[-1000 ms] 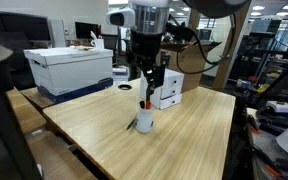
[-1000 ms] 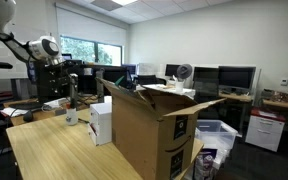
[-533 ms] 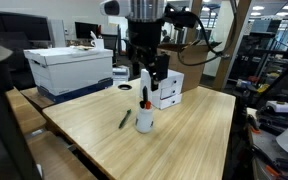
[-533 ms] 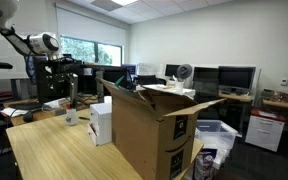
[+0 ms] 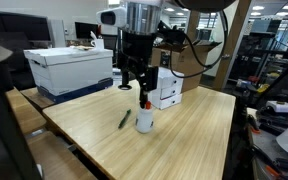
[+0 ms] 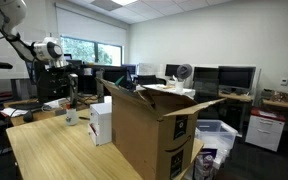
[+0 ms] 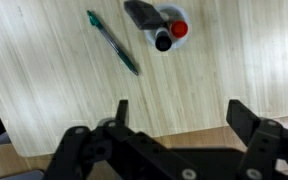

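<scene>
Pen [image 7: 113, 43] lies flat beside mug [image 7: 188, 20], apart below the spread claw [image 7: 178, 110].

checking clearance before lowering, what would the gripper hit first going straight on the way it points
The gripper points down at bare wooden table, so likely that first. The white cup and the green pen lie off its line in the wrist view, though depth is hard to judge.

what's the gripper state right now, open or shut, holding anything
Gripper: open, holding nothing, above the table near the pen and cup.
</scene>
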Tool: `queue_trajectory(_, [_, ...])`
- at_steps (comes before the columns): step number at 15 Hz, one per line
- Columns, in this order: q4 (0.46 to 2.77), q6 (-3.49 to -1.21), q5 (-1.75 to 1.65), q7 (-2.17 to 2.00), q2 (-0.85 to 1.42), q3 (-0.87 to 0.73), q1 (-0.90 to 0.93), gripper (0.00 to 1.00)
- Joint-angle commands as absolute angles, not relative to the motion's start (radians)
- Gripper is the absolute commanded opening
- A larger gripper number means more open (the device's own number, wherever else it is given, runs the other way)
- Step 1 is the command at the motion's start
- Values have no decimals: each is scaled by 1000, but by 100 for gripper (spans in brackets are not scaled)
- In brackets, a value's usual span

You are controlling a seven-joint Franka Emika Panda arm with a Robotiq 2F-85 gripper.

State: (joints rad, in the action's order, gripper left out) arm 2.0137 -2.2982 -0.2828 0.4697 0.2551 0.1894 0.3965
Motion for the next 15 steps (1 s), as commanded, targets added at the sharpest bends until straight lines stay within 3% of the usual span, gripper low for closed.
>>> queue_trajectory(1, [2034, -2374, -314, 502, 298, 237, 343, 100])
queue_trajectory(15, [1831, -2346, -436, 461, 571, 209, 364, 100])
